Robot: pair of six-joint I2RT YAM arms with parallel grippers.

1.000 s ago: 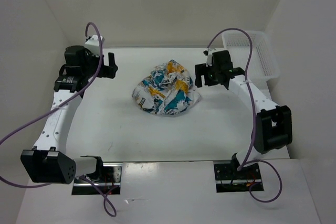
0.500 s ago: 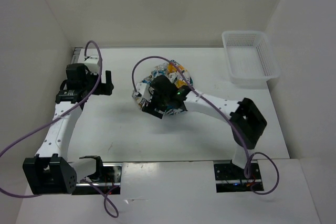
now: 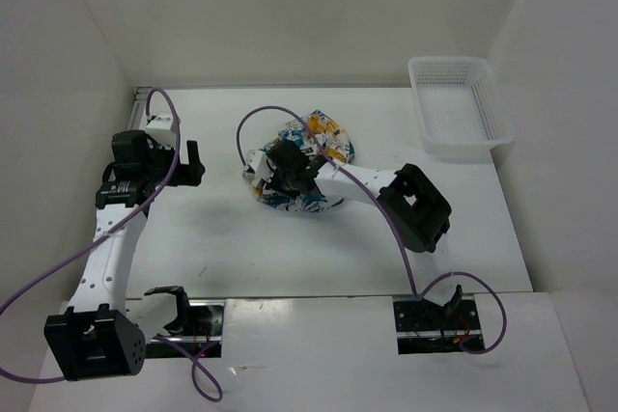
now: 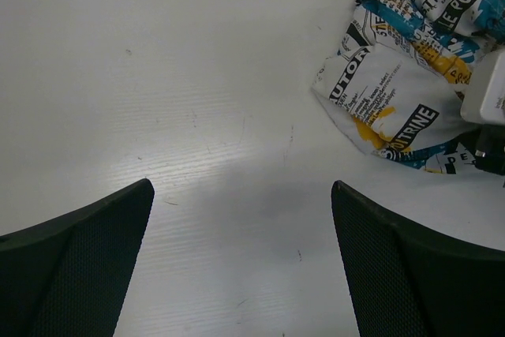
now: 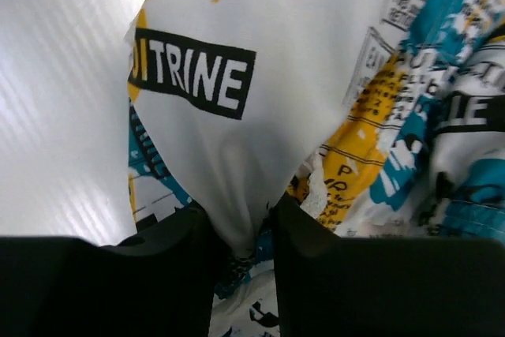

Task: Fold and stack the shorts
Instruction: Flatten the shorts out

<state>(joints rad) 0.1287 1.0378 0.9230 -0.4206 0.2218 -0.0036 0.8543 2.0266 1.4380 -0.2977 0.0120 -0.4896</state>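
Shorts (image 3: 333, 142) of soft white fabric, printed teal, yellow-orange and black, are lying crumpled on the white bench (image 3: 222, 238), well left of the white plastic mesh basket (image 3: 456, 103). I'm judging them light and limp, best taken by an edge fold. My right tool (image 5: 241, 230) is pinching one such fold, and my left tool (image 4: 241, 187) is hanging wide open farther left.

Shorts, right wrist view: the crumpled white fabric shorts printed in teal, yellow-orange and black (image 5: 316, 61) overrun the top, right and bottom edges; outline unreadable.
Pinched fold: a white fold sinks out of sight between the black fingers (image 5: 166, 274) of the right gripper (image 5: 241, 230).
Shorts, overhead view: middle covered by the right gripper, whose fingertips lie hidden beneath its own body.
Shorts, left wrist view: cut off by the top and right edges.
Left gripper (image 4: 241, 187): both spread fingers run off the bottom edge.
White hard-edged block (image 4: 489, 92): cut by the right edge; identity undeterminable.
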